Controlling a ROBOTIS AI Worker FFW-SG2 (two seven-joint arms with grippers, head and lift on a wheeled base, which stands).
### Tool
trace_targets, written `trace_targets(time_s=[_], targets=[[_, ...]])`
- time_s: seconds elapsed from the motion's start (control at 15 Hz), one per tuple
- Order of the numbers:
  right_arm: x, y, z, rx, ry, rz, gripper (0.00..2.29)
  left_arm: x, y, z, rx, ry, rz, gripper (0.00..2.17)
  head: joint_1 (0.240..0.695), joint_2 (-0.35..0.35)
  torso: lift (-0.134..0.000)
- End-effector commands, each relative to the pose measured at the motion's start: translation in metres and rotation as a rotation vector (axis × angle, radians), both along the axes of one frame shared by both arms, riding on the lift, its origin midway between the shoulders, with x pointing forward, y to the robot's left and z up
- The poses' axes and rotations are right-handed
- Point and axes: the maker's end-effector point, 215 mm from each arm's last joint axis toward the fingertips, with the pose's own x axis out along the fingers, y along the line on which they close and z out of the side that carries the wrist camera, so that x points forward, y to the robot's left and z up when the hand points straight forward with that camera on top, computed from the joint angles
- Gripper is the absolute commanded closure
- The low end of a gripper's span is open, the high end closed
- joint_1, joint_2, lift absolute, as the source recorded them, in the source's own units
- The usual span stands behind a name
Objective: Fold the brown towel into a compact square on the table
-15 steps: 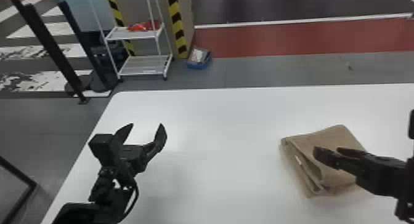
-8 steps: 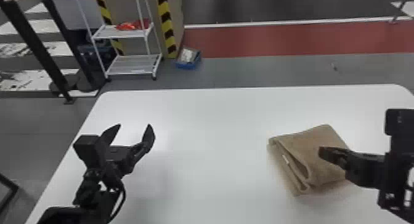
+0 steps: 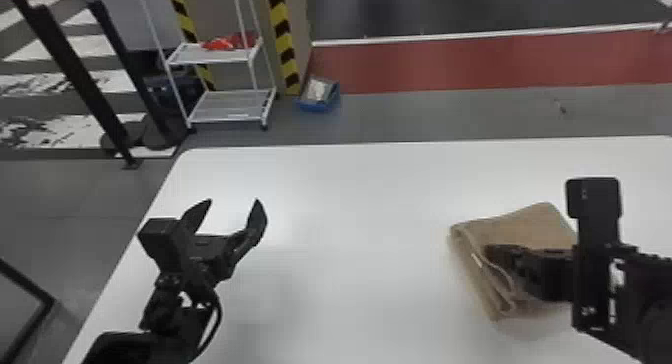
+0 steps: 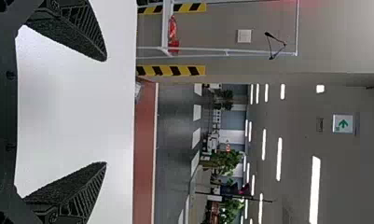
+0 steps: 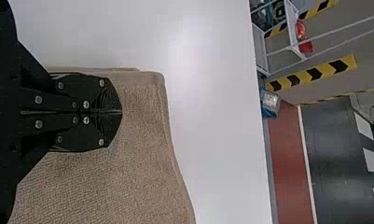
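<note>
Rightward, the right gripper (image 3: 491, 251) was over the folded brown towel (image 3: 530, 227), fingers closed; leftward, the left gripper (image 3: 233, 202) stood wide open.

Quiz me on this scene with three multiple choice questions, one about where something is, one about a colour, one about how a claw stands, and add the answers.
1. Where is the brown towel?
A. On the floor
B. On the table, by the right claw
C. At the table's far left corner

2. What colour is the bin beside the cart?
A. Blue
B. Green
C. Orange

3. How is the left claw?
A. Shut
B. Gripping the towel
C. Open and empty

Key:
1 B: the head view shows towel and right claw together.
2 A: its sides are blue.
3 C: its fingertips stand apart, nothing between.
</note>
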Motion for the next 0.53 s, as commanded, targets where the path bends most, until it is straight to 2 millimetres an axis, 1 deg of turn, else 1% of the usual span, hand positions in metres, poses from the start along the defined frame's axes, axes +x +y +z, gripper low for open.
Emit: trace_targets(time_s=[0.0, 0.2, 0.33, 0.47], targets=[[0.001, 0.026, 0.001, 0.005, -0.015, 0.048, 2.04, 0.000, 0.000, 0.005, -0.001, -0.017, 0.002, 0.09, 0.695, 0.176, -0.125], [-0.001, 0.058, 0.002, 0.007, -0.021, 0.112, 2.04, 0.000, 0.000, 0.005, -0.001, -0.017, 0.004, 0.09, 0.695, 0.217, -0.125], [-0.009, 0.084, 0.003, 0.011, -0.021, 0.165, 2.04, 0.000, 0.002, 0.005, 0.001, -0.017, 0.005, 0.09, 0.695, 0.237, -0.125], [-0.021, 0.110, 0.002, 0.017, -0.018, 0.223, 2.04, 0.000, 0.003, 0.005, 0.002, -0.018, 0.008, 0.09, 0.695, 0.259, -0.125]])
